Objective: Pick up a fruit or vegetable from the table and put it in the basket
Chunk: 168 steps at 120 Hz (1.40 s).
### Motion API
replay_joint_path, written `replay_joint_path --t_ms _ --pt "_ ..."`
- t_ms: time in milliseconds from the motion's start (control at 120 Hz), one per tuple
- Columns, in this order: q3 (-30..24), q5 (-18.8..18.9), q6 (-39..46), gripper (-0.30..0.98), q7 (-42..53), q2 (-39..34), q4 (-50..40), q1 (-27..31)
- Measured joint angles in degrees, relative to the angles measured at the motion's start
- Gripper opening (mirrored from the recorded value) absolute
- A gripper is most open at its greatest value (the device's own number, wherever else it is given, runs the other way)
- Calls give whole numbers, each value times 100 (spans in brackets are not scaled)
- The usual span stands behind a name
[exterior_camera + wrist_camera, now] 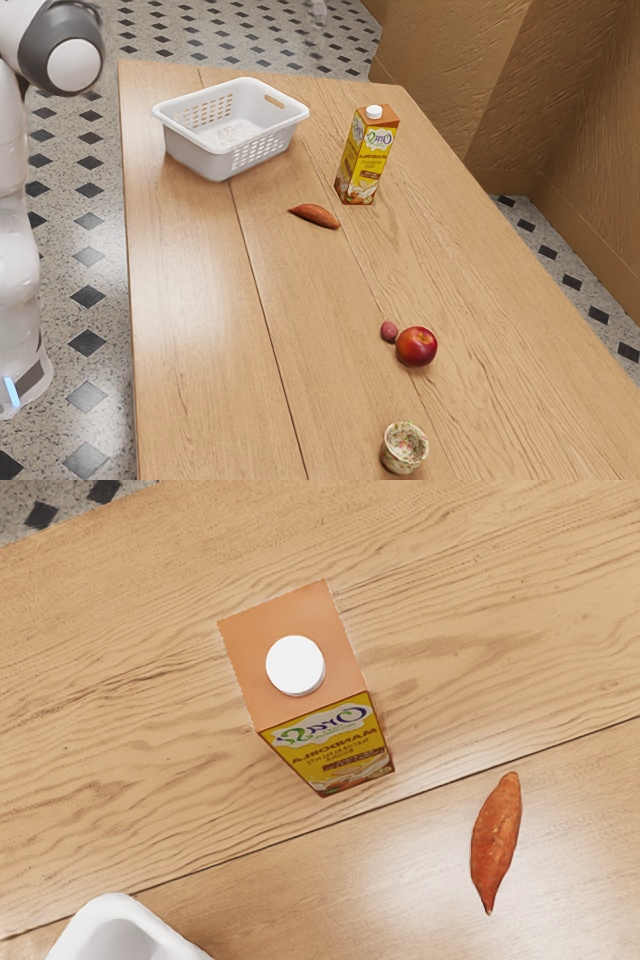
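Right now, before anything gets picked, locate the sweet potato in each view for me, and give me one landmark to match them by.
Exterior view: the sweet potato lies above the picture's middle, between the white basket and the drink carton, nearer the carton's base.
Wrist view: the sweet potato lies across the plank seam from the carton.
Shared landmark: the carton's white cap.

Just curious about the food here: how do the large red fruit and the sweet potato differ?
The large red fruit is round; the sweet potato is long, with tapered ends. The large red fruit is deep red, the sweet potato orange-brown. Both lie on the table, outside the basket.
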Motion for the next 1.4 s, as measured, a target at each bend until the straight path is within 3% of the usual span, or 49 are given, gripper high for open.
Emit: replay_joint_path --t_ms 108,167,275,417,492,592,742,1117,1283,1400 --pt "-242 118 -68 67 8 129 358 133" --pt "-322 141 -16 67 -7 580 388 50" --pt "-751 322 651 67 -101 1278 423 -945" --pt "-892 685 1112 67 -598 1365 106 -2159" --pt "-917 570 1280 66 -917 1387 -193 -2530" --pt "-918 16 1496 66 -1366 1536 -624 -2652" --pt "-942 -330 1966 66 -2003 1941 -872 -2820" --pt "-1220 -454 2325 66 -3217 1943 -1809 -2863" --pt "-1429 -382 2342 66 -3556 757 -3016 -2890" --pt "-1513 -314 2102 66 -3733 823 -2663 -3152"
